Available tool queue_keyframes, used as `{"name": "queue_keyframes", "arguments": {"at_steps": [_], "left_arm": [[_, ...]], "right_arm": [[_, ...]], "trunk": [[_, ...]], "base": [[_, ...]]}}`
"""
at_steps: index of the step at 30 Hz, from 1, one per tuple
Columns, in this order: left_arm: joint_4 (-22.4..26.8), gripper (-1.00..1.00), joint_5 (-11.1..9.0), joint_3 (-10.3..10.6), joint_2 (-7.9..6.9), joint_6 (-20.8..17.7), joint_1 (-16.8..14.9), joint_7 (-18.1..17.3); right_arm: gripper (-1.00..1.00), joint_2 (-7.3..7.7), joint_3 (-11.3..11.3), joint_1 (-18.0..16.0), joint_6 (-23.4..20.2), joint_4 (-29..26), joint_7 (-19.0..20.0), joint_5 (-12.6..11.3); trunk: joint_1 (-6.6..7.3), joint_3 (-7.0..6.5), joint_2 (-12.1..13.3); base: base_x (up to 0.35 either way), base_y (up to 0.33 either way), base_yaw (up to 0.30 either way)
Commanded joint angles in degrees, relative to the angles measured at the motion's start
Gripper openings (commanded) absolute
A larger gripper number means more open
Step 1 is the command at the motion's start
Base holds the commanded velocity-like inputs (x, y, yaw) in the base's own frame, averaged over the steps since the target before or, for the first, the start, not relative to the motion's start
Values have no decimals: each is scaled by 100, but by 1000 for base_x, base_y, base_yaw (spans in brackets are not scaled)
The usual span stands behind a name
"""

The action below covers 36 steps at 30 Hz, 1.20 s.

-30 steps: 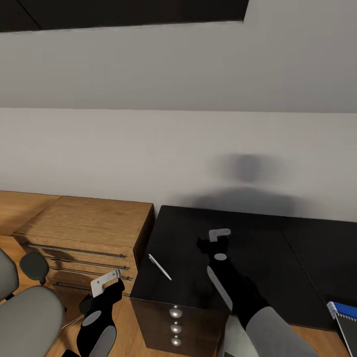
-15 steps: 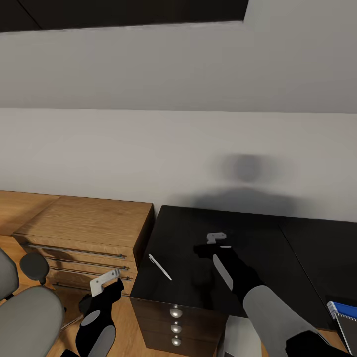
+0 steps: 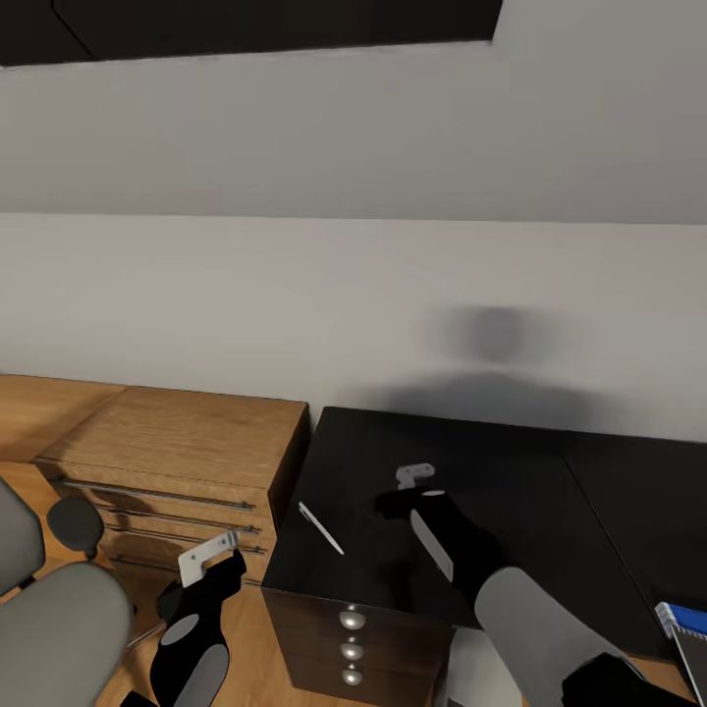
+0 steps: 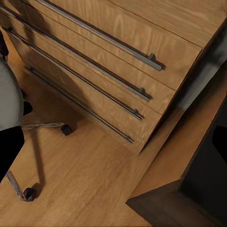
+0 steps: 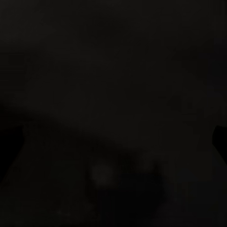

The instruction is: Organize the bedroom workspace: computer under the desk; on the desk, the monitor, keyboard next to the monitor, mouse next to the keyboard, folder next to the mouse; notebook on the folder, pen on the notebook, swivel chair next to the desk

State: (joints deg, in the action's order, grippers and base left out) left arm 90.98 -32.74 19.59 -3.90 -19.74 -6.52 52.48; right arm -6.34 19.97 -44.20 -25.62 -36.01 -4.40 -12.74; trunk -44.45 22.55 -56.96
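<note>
Head view: the pen (image 3: 320, 527) lies flat on the black surface (image 3: 511, 471), near its front left corner and apart from everything else. The right end effector (image 3: 405, 488) hovers low over the surface just beside the pen, to its right; whether its fingers are spread or closed I cannot tell from this angle. The left end effector (image 3: 209, 556) hangs low in front of the wooden dresser (image 3: 177, 442), holding nothing, its fingers apparently parted. The swivel chair (image 3: 49, 609) sits at the left, beside the dresser. At the far right edge, the blue corner of what is probably the notebook (image 3: 682, 621) rests on the surface, well apart from the pen.

The pen is thin and lies flat, so a descent that is slightly off could push it sideways or roll it over the near edge, and fingers pressing the hard top could slip off it. Nothing blocks the approach.

Left wrist view: 4 handled drawer fronts of the dresser (image 4: 109, 61), wooden floor (image 4: 85, 175), and the chair's caster base (image 4: 28, 191) close by; a sweep of that arm could bump it.

Right wrist view: near-black, most likely the dark surface up close.
</note>
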Motion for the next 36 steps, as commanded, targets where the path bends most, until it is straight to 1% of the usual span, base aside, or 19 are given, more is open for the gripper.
{"name": "queue_keyframes", "arguments": {"at_steps": [1, 4, 7, 10, 24, 26, 29, 31, 36], "left_arm": [[4, 100, -22, 13, -6, -30, -7, 43], [1, 100, -22, 0, -6, -30, -7, 43], [0, 100, -22, -8, -6, -30, -7, 43], [-3, 100, -22, -8, -6, -30, -7, 43], [-23, 100, -20, 6, 3, -9, -7, 43], [-15, 100, -21, 9, 3, 11, -7, 43], [6, 100, -22, 4, 7, 18, -7, 44], [59, 100, -22, 13, 13, 22, -7, 48], [150, 100, -22, 40, 34, 29, -7, 51]], "right_arm": [[100, 0, 198, -3, -24, -5, -45, -62], [100, -17, 406, -2, -28, 7, -44, -67], [100, -45, 492, 4, -34, 12, -39, -69], [100, -59, 533, 7, -33, 14, -31, -70], [100, -61, 552, 8, -13, 39, -15, -65], [100, -43, 552, 8, 10, 105, 5, -39], [100, -35, 552, 8, 17, 120, 1, 54], [100, -29, 549, 8, 23, 133, -8, 181], [100, -38, 565, 8, 17, 255, -16, 300]], "trunk": [[-1, 7, -5], [-1, 7, -5], [-1, 9, -5], [-1, 15, -5], [-1, 49, -5], [-1, 51, -5], [-1, 52, -5], [-1, 52, -5], [-1, 52, -5]], "base": [[0, 0, 212], [0, 0, 234], [0, 0, 256], [0, 0, 265], [0, 0, 269], [0, 0, 81], [0, 0, 42], [0, 0, 17], [0, 0, 7]]}}
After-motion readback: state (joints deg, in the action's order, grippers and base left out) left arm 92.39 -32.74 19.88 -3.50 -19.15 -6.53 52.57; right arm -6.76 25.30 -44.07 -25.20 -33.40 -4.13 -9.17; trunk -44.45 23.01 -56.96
